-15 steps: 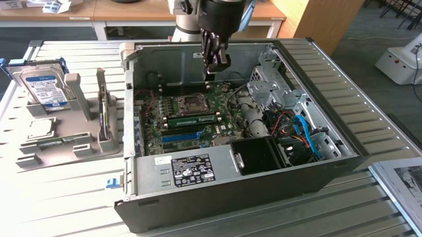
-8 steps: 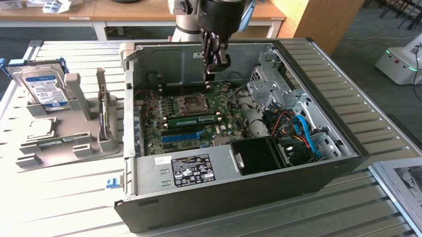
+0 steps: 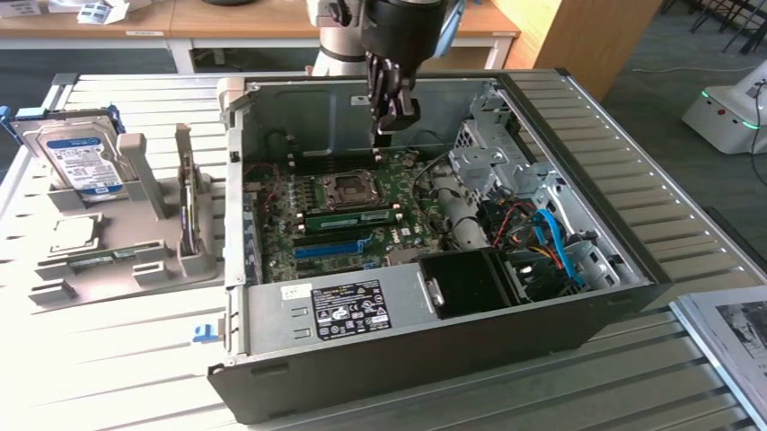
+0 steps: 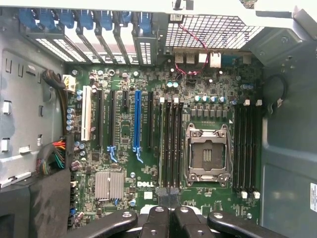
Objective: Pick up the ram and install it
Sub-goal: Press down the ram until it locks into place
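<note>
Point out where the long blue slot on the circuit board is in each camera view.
Exterior view: the blue slot lies between the power supply's label and the green stick by the CPU socket.
Wrist view: the blue slot stands among black slots, between the white slot and the CPU socket.
Shared landmark: the CPU socket.

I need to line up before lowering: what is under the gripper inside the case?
The motherboard, with long dark slots beside the open CPU socket. The gripper covers the slot ends beneath it, so whatever sits there cannot be seen.
</note>
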`<state>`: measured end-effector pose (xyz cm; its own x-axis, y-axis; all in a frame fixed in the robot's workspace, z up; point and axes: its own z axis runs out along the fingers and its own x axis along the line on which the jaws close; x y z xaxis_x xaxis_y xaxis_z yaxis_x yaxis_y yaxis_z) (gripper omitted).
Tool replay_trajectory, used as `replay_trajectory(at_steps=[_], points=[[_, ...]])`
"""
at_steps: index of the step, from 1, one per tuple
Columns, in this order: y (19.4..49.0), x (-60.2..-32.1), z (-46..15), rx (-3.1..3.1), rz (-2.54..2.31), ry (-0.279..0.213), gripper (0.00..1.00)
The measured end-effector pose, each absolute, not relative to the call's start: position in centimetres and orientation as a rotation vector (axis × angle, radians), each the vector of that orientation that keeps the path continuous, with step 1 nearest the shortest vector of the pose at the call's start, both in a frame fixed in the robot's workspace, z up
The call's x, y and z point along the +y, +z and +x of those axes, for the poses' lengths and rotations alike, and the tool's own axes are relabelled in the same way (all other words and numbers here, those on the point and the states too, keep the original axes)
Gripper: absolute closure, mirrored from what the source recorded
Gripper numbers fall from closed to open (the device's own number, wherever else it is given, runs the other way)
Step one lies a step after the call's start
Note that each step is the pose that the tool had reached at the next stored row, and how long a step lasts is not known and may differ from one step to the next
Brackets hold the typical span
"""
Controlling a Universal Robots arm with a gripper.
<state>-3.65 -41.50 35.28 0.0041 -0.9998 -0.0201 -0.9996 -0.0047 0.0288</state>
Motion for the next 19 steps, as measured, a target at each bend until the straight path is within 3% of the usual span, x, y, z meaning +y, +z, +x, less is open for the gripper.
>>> replay_trajectory(at_steps=[6, 19], points=[[35.3, -41.5, -0.5, -2.212, 2.222, -0.054, 0.90], [34.9, -41.5, -0.4, -2.212, 2.222, -0.054, 0.90]])
